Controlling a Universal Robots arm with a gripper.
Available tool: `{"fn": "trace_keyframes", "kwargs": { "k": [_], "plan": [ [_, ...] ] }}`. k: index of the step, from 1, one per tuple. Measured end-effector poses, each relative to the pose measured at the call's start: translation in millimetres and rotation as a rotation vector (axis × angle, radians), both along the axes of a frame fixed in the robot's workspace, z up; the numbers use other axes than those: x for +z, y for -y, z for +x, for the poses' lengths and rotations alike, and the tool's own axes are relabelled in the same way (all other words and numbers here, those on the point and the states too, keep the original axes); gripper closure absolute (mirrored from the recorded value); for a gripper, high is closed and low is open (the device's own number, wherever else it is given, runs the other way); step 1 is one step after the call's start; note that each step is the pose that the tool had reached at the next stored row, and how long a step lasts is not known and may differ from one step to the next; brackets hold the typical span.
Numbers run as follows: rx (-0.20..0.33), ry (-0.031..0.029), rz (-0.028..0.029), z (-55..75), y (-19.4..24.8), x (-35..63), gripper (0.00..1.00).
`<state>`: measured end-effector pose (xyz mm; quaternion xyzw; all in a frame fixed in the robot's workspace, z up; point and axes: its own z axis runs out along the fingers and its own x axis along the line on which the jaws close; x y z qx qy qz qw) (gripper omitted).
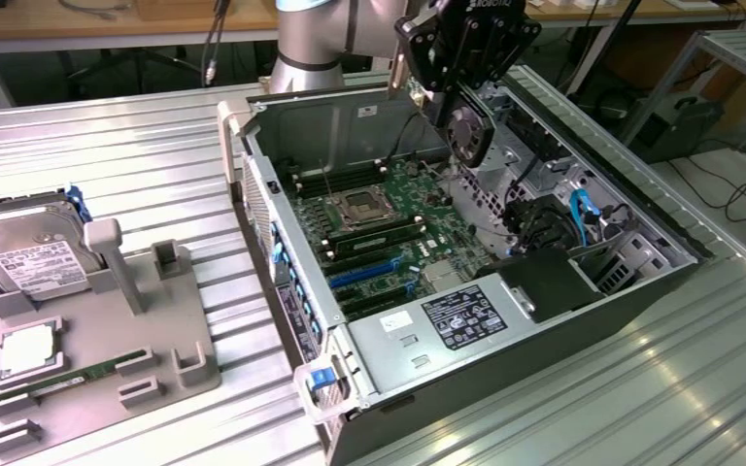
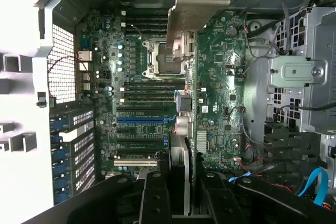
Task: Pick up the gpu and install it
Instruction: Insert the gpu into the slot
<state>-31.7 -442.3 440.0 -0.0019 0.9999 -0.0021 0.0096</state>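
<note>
The gpu (image 1: pixel 470 136) hangs on edge above the open computer case (image 1: pixel 632 209), near its far wall, with its round fan facing the exterior view's left. My gripper (image 1: pixel 461 97) comes down from above and is shut on the card's upper edge. In the wrist view the gpu (image 2: pixel 218 77) shows its narrow edge and its silvery bracket (image 2: pixel 197 3), gripped between my black fingers (image 2: pixel 157 198); the gripper (image 2: pixel 182 195) looks down past it onto the motherboard (image 2: pixel 131 77). The card is clear of the board.
Inside the case lie the CPU socket (image 1: pixel 354 206), memory slots, blue cables (image 1: pixel 581 218) and a black power supply (image 1: pixel 548 282). On the exterior view's left a grey fixture (image 1: pixel 152 364) carries a silver hard drive (image 1: pixel 30 257), a CPU (image 1: pixel 23 349) and a memory stick (image 1: pixel 75 379).
</note>
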Motion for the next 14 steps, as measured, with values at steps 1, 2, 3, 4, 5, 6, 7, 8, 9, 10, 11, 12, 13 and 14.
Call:
{"fn": "trace_keyframes", "kwargs": {
  "k": [1,2,3,4,5,6,7,8,9,10,11,12,13,14],
  "plan": [
    [0.0,0.0,0.0,0.0,0.0,0.0,0.73],
    [0.0,0.0,0.0,0.0,0.0,0.0,0.73],
    [0.0,0.0,-0.0001,0.0,0.0,0.0,0.73],
    [0.0,0.0,-0.0001,0.0,0.0,0.0,0.73],
    [0.0,0.0,0.0,0.0,0.0,0.0,0.73],
    [0.0,0.0,-0.0001,0.0,0.0,0.0,0.73],
    [0.001,0.0,0.0,0.0,0.0,0.0,0.73],
    [0.001,0.0,0.0,0.0,0.1,0.0,0.73],
    [0.002,0.0,0.0001,-0.1,0.4,0.0,0.73],
    [0.004,0.0,0.0,0.0,0.4,0.0,0.73],
    [0.006,0.0001,0.0,0.0,0.4,0.0,0.73],
    [0.008,0.0,-0.0001,0.0,0.4,0.0,0.73],
    [0.011,0.0,-0.0001,0.0,0.4,0.0,0.73],
    [0.013,0.0,-0.0001,0.0,0.4,0.0,0.73]
  ]
}}
